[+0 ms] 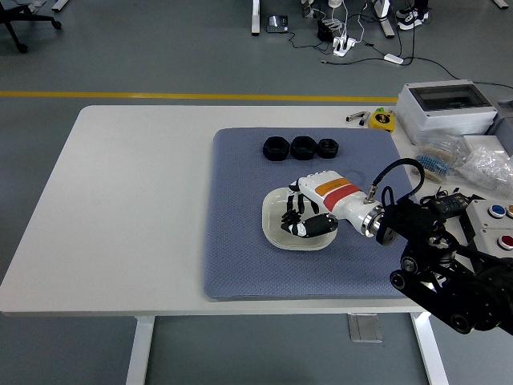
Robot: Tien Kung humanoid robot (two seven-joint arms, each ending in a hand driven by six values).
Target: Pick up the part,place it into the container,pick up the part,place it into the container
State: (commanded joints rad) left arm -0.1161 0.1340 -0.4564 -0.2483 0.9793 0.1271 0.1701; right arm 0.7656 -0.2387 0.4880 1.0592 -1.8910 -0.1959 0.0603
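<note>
My right hand (303, 218) reaches in from the right and hovers over the pale square container (272, 234) in the middle of the blue-grey mat (240, 249). Its fingers are curled around a small black gear part (298, 229), which is mostly hidden among them. Three more black round parts (302, 147) sit in a row at the back of the mat. The hand covers most of the container's inside. My left arm is out of view.
A grey lidded box (445, 108), a yellow tape measure (382, 119) and clear bags of small parts (477, 164) lie at the table's right side. A box with coloured buttons (495, 224) sits beside my right arm.
</note>
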